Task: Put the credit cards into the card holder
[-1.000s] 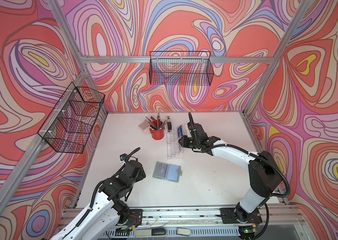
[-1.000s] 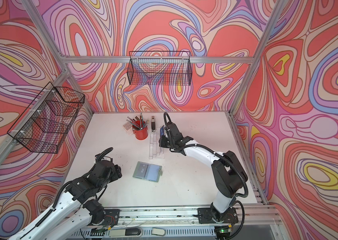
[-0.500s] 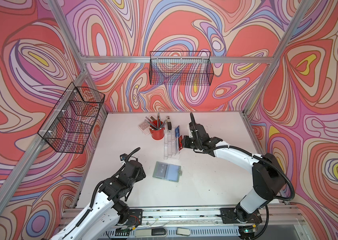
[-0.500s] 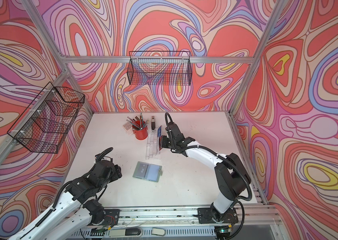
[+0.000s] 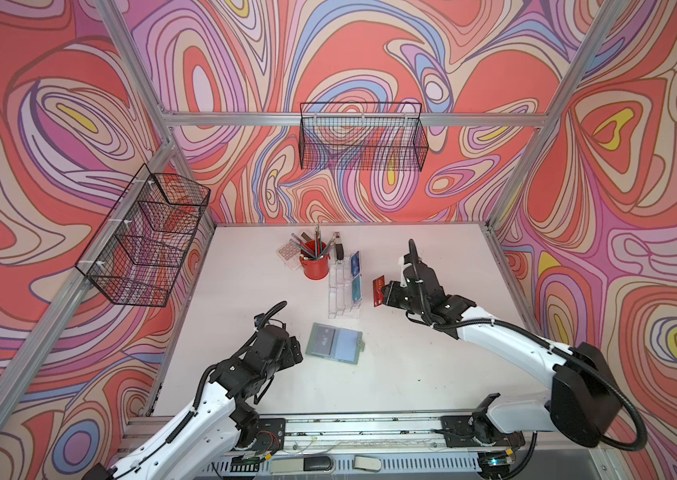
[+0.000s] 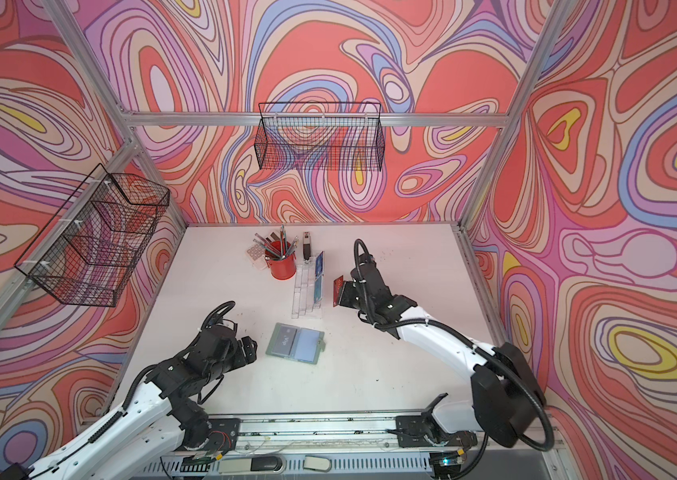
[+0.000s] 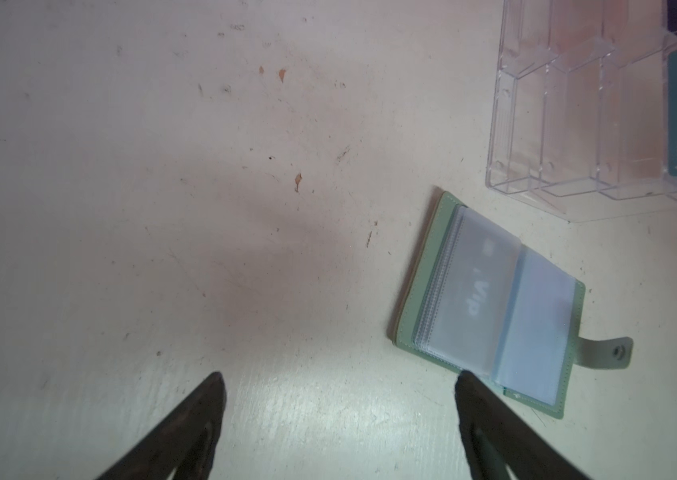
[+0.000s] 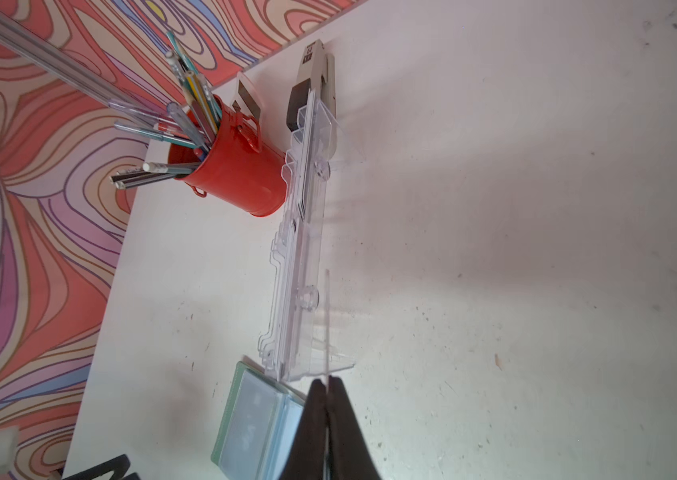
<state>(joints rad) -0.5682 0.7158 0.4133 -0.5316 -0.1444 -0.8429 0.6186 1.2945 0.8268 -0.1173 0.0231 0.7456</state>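
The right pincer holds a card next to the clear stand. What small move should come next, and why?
Probably carry the card toward the holder. The right pincer is shut on the card, clear of the stand, and the holder lies open on the table. The left pincer is open beside it.

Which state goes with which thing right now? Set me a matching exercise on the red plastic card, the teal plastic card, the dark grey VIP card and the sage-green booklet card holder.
Things:
1. red plastic card
2. teal plastic card
3. dark grey VIP card
4. sage-green booklet card holder

States:
A. lying open on the white table
B. pinched in the shut jaws of the right gripper, off the table
C. standing in the clear tiered acrylic stand
D. tucked in a clear sleeve of the holder

Pairs: 1-B; 2-C; 3-D; 4-A
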